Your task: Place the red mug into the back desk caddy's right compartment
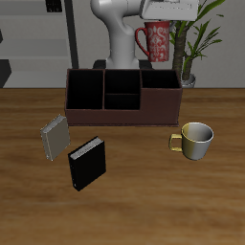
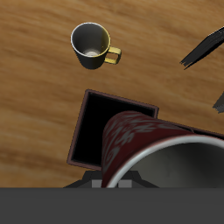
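The red mug (image 1: 156, 42) with a whitish floral pattern hangs in the air, upright, with my gripper (image 1: 163, 23) shut on its rim from above. It is over the end of the back desk caddy (image 1: 120, 113), a long dark reddish-brown box with black cells. Below the mug lies the right compartment (image 1: 160, 82), the wide end section. In the wrist view the red mug (image 2: 140, 144) fills much of the picture with its grey-white inside showing, and the black right compartment (image 2: 94, 129) opens just beyond it. My fingertips show at the bottom of that view, one on each side of the mug's wall.
A grey-white mug (image 1: 196, 139) (image 2: 93, 45) with a yellow handle stands on the wooden table in front of the caddy's end. A black book (image 1: 86, 165) and a grey book (image 1: 55, 139) stand nearer the front edge. A potted plant (image 1: 196, 43) rises beside the held mug.
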